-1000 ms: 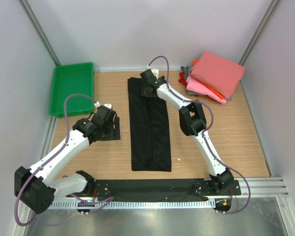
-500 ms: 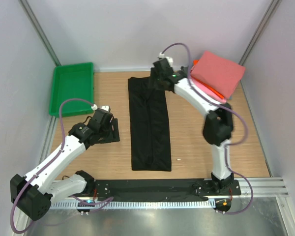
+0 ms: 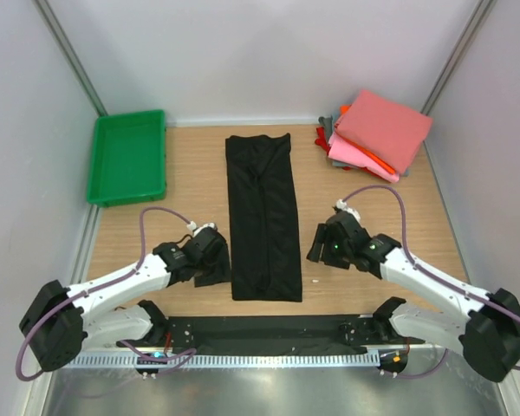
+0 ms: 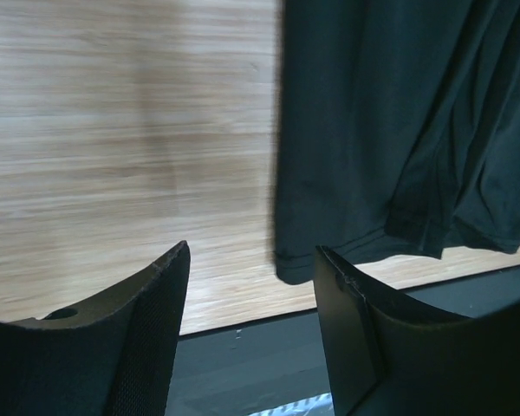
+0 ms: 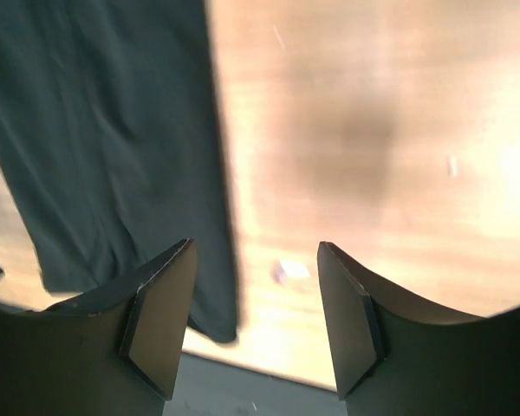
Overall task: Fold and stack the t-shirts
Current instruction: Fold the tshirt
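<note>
Black t-shirt (image 3: 263, 217): lies flat in the middle of the desk (image 3: 191, 186), folded lengthwise into a narrow strip that runs from the far side to the near side; its near hem stops just short of the black base rail (image 3: 269, 329)
Folded t-shirts: stacked in the far right corner, well apart from the black one; a salmon-pink t-shirt (image 3: 383, 128) is on top, with the edges of a pink t-shirt (image 3: 347, 154), an orange t-shirt (image 3: 383, 163), a red t-shirt (image 3: 323, 137) and a grey t-shirt (image 3: 329, 123) showing below it
Left hand (image 3: 212, 260): low over the desk, just beside the left long edge of the black t-shirt, towards its near end; whether it touches the cloth cannot be told from above
Left hand, state: released; in the wrist view its fingers (image 4: 147, 329) stand apart, with bare wood and the near-left corner of the hem seen between them, and nothing is gripped
Right hand (image 3: 319, 247): low over the desk on the opposite side of the strip, near its right long edge, with a band of bare wood between them
Right hand, state: released; its fingers (image 5: 160, 321) stand apart over the cloth edge and the wood, and they hold nothing
Green tray (image 3: 126, 160): far left corner, apart from all the shirts
White scrap (image 3: 315, 281): a small fleck on the wood beside the near-right corner of the black t-shirt; too small to identify
</note>
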